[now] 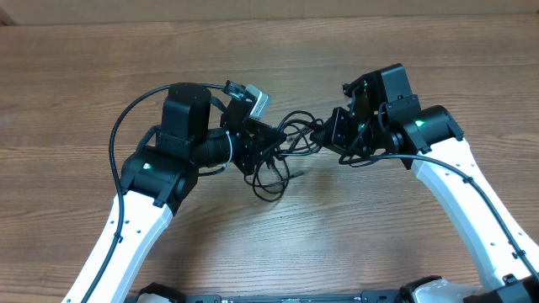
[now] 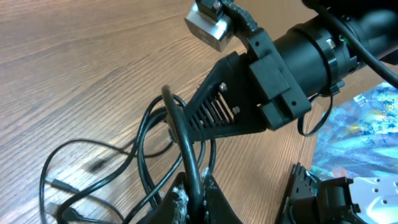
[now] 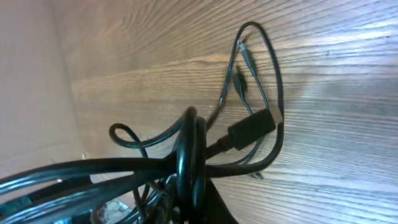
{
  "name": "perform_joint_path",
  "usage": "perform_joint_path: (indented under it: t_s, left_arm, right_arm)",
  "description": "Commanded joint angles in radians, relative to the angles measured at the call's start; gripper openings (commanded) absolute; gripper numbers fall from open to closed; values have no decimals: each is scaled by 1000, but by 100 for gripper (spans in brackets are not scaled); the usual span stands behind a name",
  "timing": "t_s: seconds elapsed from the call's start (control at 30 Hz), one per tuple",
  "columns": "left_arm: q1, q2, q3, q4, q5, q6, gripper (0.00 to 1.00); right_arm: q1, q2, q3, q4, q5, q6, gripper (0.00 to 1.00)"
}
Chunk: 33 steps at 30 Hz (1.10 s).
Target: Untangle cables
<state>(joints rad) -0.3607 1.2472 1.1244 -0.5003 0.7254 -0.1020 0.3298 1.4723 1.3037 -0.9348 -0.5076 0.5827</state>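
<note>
As the overhead view looks down, the cables (image 1: 290, 139) stretch tangled between the left gripper (image 1: 257, 147) and the right gripper (image 1: 330, 136), with loops hanging above the table (image 1: 84, 84). At the left wrist, closed fingers (image 2: 217, 205) pinch one strand. At the right wrist, the bundle runs into closed jaws, and a plug (image 3: 252, 130) lies beyond.

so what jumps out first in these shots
A tangle of thin black cables hangs mid-scene above the brown wooden table, strung between the two arms. The left gripper pinches a strand from one side and the right gripper meets the knot from the other, with loose loops trailing toward the robot's side.
</note>
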Motion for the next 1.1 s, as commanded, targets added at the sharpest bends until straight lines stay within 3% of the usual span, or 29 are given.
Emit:
perform_joint_path:
  t_s: [0.0,0.23,0.27,0.3,0.33,0.47,0.7,0.73,0.83,0.97,1.07]
  left_arm:
    - [-5,-19,10,41,48,-11,4]
    - [-5,-19,10,106,95,-64,4]
    - [-5,-19,10,119,126,-68,4]
    - [-5,-19,10,132,144,-80,4]
    - [-6,-19,10,148,166,-95,4]
    - [-6,-19,10,199,192,-141,4]
    - [-6,-19,10,266,192,-203,4]
    - [-7,-19,10,271,192,-210,4]
    - [-11,-19,10,275,192,-221,4]
    - [-12,-19,10,268,170,-217,4]
    - [-10,-19,10,243,76,-217,4]
  right_arm:
    - [2,-11,19,-4,29,-6,4]
    - [2,-11,19,-10,29,-6,6]
    - [2,-11,19,-10,29,-6,24]
    - [2,-11,19,-10,29,-6,31]
    - [2,-11,19,-10,29,-6,35]
    - [2,-7,19,-6,29,-6,36]
    - [2,-3,19,-6,29,-6,35]
    - [2,-3,19,-6,29,-6,31]
    - [2,-2,19,-3,28,-6,4]
    - [2,-2,19,-4,-26,-10,4]
    - [2,-2,19,-5,-111,-72,4]
